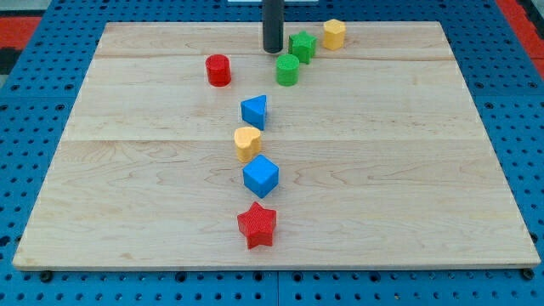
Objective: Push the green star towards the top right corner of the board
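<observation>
The green star (303,45) lies near the view's top, a little right of centre. My tip (272,49) stands just left of it, with a small gap between them. A yellow hexagon block (334,34) sits right of the star, close to the top edge. A green cylinder (287,70) sits just below and left of the star, below and right of my tip.
A red cylinder (218,70) lies left of my tip. Down the middle run a blue block (255,111), a yellow heart (247,143), a blue cube (260,176) and a red star (257,225). The wooden board (425,170) rests on a blue pegboard.
</observation>
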### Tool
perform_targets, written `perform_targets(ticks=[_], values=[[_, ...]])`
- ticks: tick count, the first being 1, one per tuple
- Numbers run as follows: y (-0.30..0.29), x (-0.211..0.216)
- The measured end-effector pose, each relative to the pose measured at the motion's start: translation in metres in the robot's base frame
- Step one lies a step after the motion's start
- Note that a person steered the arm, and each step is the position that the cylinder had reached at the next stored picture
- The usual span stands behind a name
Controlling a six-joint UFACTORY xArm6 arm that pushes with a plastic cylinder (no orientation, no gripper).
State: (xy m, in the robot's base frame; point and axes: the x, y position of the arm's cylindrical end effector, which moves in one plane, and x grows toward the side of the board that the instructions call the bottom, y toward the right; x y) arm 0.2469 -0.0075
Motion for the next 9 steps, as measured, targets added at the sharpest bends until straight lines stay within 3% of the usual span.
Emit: perform_targets(ticks=[1, 6, 9], values=[[0.021, -0.004], [0.144, 0.053], [0.211, 0.033]])
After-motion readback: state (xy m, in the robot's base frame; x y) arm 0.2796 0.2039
